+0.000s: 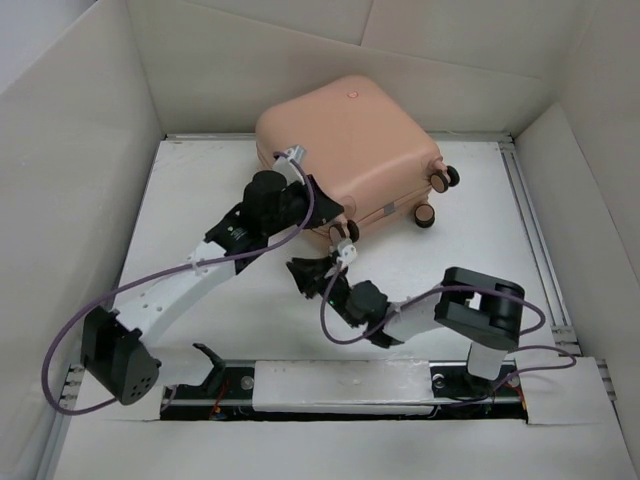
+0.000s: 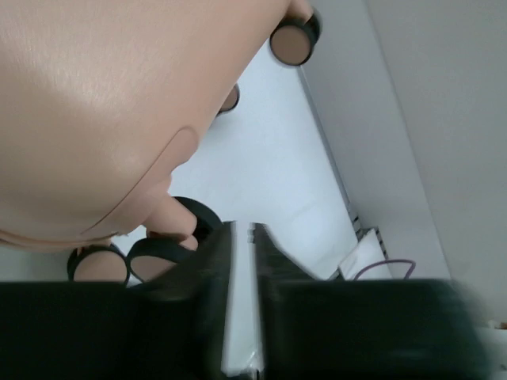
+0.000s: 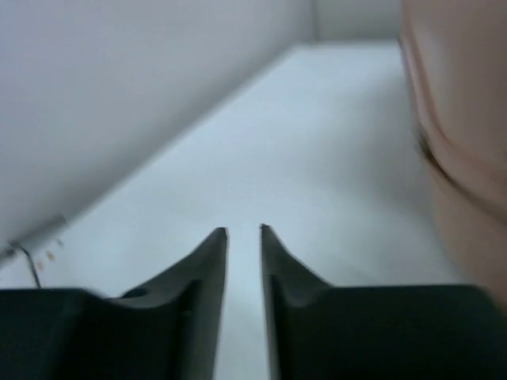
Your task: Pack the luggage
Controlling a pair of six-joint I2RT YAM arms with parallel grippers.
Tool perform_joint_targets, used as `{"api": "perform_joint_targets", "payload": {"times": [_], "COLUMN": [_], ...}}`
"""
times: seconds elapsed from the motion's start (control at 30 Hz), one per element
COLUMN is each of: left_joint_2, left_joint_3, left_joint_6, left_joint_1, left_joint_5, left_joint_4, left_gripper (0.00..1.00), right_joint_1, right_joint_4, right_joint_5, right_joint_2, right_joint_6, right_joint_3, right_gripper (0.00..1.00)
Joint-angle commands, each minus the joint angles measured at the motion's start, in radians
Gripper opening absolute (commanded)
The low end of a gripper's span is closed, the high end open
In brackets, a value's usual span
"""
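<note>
White counter (image 1: 185,190), pale walls all round. Luggage (image 1: 350,135) lying closed on its side, far middle of counter, caster wheels (image 1: 445,178) pointing to the front. Left gripper (image 2: 243,229) up close by luggage's near edge, jaws slightly apart, nothing seen between them. Right gripper (image 3: 242,231) low over counter, just in front of luggage, jaws slightly apart, empty.
</note>
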Motion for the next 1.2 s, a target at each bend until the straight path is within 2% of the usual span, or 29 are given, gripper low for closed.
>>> {"api": "perform_joint_targets", "payload": {"times": [0.0, 0.07, 0.17, 0.2, 0.3, 0.57, 0.67, 0.77, 0.83, 1.0, 1.07, 1.17], "left_joint_2": [-0.139, -0.189, -0.257, -0.257, -0.236, -0.091, -0.048, -0.009, 0.002, 0.062, 0.062, 0.062], "left_joint_3": [0.049, 0.019, -0.033, -0.062, -0.072, 0.011, 0.011, 0.022, 0.031, 0.040, 0.040, 0.040], "left_joint_6": [0.022, 0.040, 0.051, 0.051, 0.074, 0.112, 0.112, 0.103, 0.094, 0.094, 0.094, 0.094], "left_joint_1": [-0.006, -0.006, -0.006, -0.006, -0.006, -0.006, -0.006, -0.006, -0.006, -0.006, -0.006, -0.006], "left_joint_5": [-0.074, -0.117, -0.202, -0.220, -0.229, -0.200, -0.173, -0.150, -0.133, -0.095, -0.094, -0.114], "left_joint_4": [0.046, 0.018, 0.009, 0.009, -0.014, -0.025, 0.009, 0.027, 0.040, 0.054, 0.063, 0.063], "left_gripper": [0.21, 0.39, 0.63, 0.64, 0.64, 0.60, 0.59, 0.56, 0.54, 0.46, 0.46, 0.46], "right_joint_1": [0.001, -0.039, -0.102, -0.102, -0.160, -0.293, -0.327, -0.356, -0.356, -0.388, -0.398, -0.370], "right_joint_4": [0.121, 0.016, -0.122, -0.139, -0.129, -0.164, -0.152, -0.106, -0.072, 0.041, 0.066, 0.158], "right_joint_5": [0.163, 0.163, 0.139, 0.139, 0.097, -0.016, -0.087, -0.205, -0.240, -0.332, -0.380, -0.372], "right_joint_2": [-0.095, -0.141, -0.190, -0.203, -0.203, -0.184, -0.157, -0.123, -0.089, -0.022, -0.002, 0.027], "right_joint_6": [0.052, 0.079, 0.121, 0.121, 0.121, 0.121, 0.112, 0.090, 0.081, 0.092, 0.110, 0.110], "right_joint_3": [-0.173, -0.236, -0.237, -0.237, -0.237, -0.189, -0.168, -0.145, -0.135, -0.135, -0.135, -0.169], "right_gripper": [0.34, 0.46, 0.52, 0.56, 0.63, 0.67, 0.66, 0.56, 0.56, 0.49, 0.49, 0.56]}}
